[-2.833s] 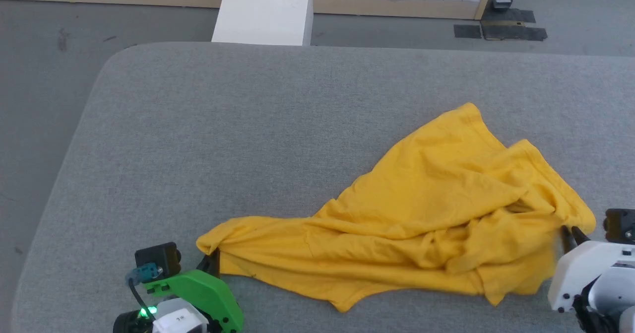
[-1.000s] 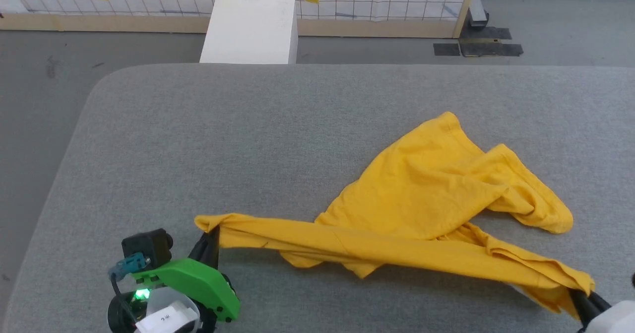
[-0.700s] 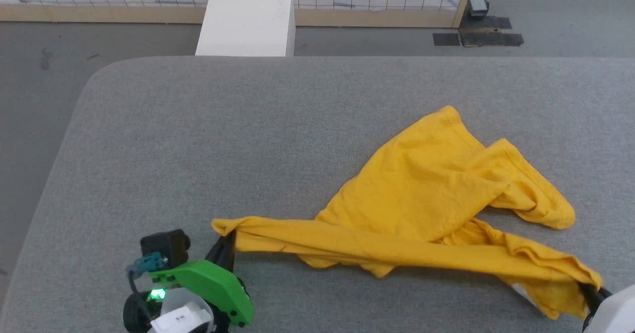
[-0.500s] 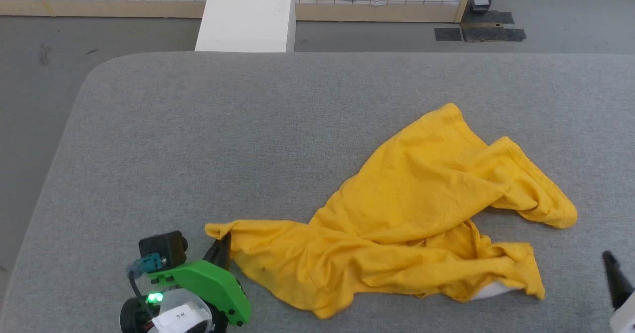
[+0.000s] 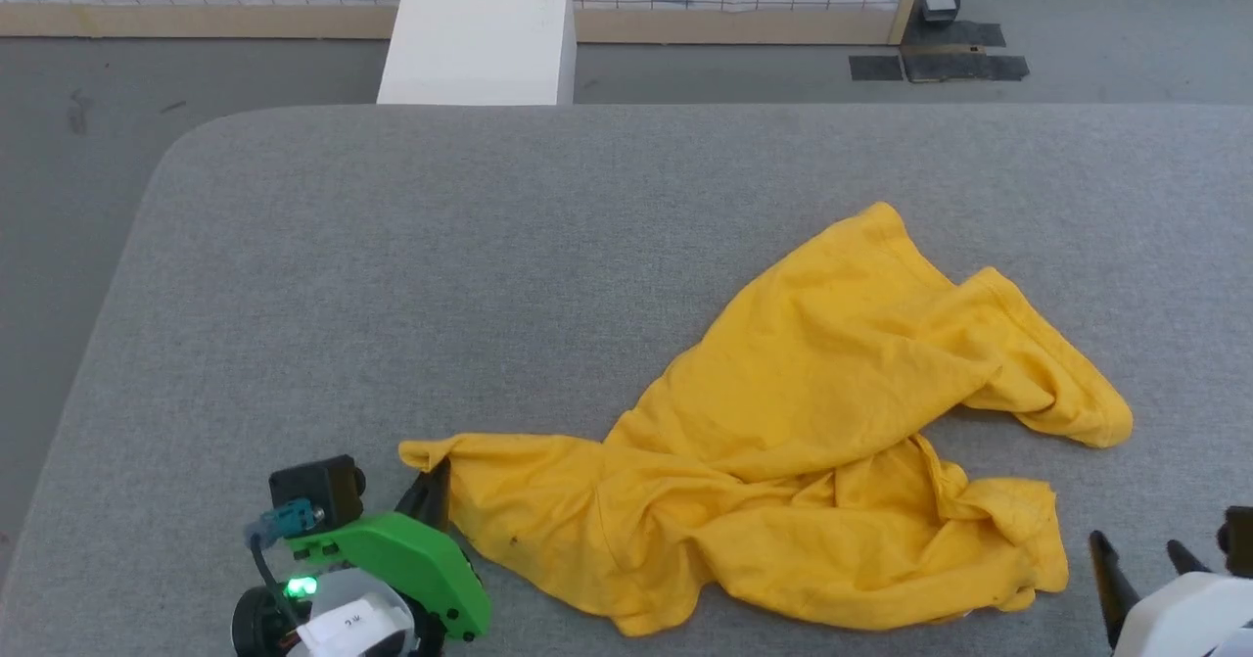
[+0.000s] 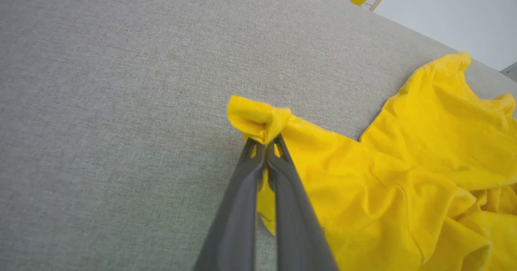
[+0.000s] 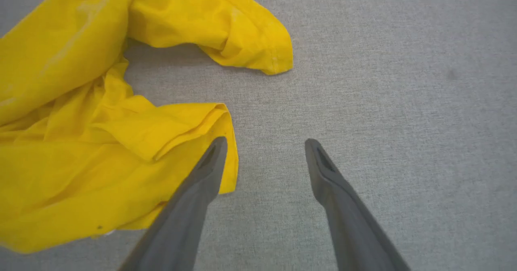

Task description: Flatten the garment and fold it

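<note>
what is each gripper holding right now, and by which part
The left gripper is shut on the shirt, pinching a bunched corner at its left end. The right gripper is open and holds nothing, beside the shirt's right edge.

a small white label (image 5: 349, 627) on the left arm (image 5: 396, 564) bears a couple of dark characters, tilted and too small to make out. no other writing, brand, number or sign can be read anywhere.
</note>
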{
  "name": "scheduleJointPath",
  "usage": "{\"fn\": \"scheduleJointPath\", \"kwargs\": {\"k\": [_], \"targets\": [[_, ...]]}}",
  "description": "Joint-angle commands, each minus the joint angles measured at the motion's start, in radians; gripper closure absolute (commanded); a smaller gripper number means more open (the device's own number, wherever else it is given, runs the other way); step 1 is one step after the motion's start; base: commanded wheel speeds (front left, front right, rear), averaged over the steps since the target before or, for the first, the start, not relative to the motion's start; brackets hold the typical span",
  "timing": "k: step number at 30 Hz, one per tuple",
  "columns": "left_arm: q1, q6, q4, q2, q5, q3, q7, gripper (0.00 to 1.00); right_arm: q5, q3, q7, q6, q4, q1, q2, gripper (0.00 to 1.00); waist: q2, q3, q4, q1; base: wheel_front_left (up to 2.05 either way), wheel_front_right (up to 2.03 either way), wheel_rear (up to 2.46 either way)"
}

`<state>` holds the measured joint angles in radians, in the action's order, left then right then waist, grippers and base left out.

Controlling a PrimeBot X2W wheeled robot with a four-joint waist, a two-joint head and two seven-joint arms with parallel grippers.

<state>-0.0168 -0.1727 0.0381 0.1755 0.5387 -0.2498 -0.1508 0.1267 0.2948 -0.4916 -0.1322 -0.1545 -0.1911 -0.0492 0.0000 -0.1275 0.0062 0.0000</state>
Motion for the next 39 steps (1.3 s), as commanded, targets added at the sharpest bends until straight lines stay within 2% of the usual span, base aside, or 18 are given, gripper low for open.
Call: {"fn": "scheduleJointPath", "kwargs": {"k": [1,9,13,14,16,17,26,30,33,36,39], "targets": [[-0.018,-0.003,-0.002,0.006,0.008,0.001,0.005,1.0,-0.01,-0.007,0.017,0.002,0.016,0.009,-0.001,0.0,0.0,-0.006,0.0,0.0,0.0,0.0,0.0],[-0.032,-0.004,-0.009,0.014,0.009,0.003,0.006,1.0,-0.042,-0.056,0.067,0.002,0.187,0.122,-0.001,0.0,0.0,-0.04,0.005,0.0,0.0,0.0,0.0],[-0.042,-0.001,-0.005,0.016,0.009,-0.003,0.004,1.0,-0.064,-0.073,-0.053,0.002,0.287,0.148,-0.001,0.0,0.0,-0.052,0.016,0.0,0.0,0.0,0.0],[-0.044,0.0,-0.004,0.015,0.01,-0.005,0.004,1.0,-0.077,-0.081,-0.105,0.002,0.303,0.147,-0.001,0.07,0.0,-0.054,0.02,0.0,0.0,0.0,0.0],[-0.046,0.0,-0.003,0.015,0.011,-0.005,0.006,1.0,-0.108,-0.085,-0.155,0.002,0.301,0.146,-0.002,0.77,0.0,-0.056,0.023,0.0,0.0,0.0,0.0],[-0.046,-0.001,-0.003,0.014,0.012,-0.005,0.007,1.0,-0.114,-0.08,-0.162,0.002,0.294,0.146,-0.002,1.0,0.0,-0.057,0.024,0.0,0.0,0.0,0.0],[-0.053,0.012,-0.021,0.017,0.03,0.017,0.051,1.0,-0.039,-0.002,-0.079,0.002,0.126,0.164,-0.001,1.0,0.0,-0.019,0.014,0.0,0.0,0.0,0.0],[-0.086,0.054,-0.083,0.006,0.098,0.045,0.058,1.0,0.005,0.002,-0.152,0.002,-0.022,0.192,-0.007,1.0,0.0,0.003,0.003,0.0,0.0,0.0,0.0],[-0.152,0.093,-0.127,0.029,0.141,0.057,0.013,1.0,0.022,-0.014,-0.222,0.002,-0.11,0.26,-0.06,1.0,0.0,0.001,-0.007,0.0,0.0,0.0,0.0],[-0.257,0.122,-0.163,0.043,0.199,0.075,-0.049,1.0,0.036,-0.041,-0.274,0.002,-0.127,0.377,-0.128,1.0,0.0,-0.024,-0.015,0.0,0.0,0.0,0.0],[-0.408,0.118,-0.168,0.046,0.267,0.123,-0.106,1.0,0.046,-0.076,-0.312,0.002,-0.087,0.545,-0.189,1.0,0.0,-0.076,-0.026,0.0,0.0,0.0,0.0]]}}
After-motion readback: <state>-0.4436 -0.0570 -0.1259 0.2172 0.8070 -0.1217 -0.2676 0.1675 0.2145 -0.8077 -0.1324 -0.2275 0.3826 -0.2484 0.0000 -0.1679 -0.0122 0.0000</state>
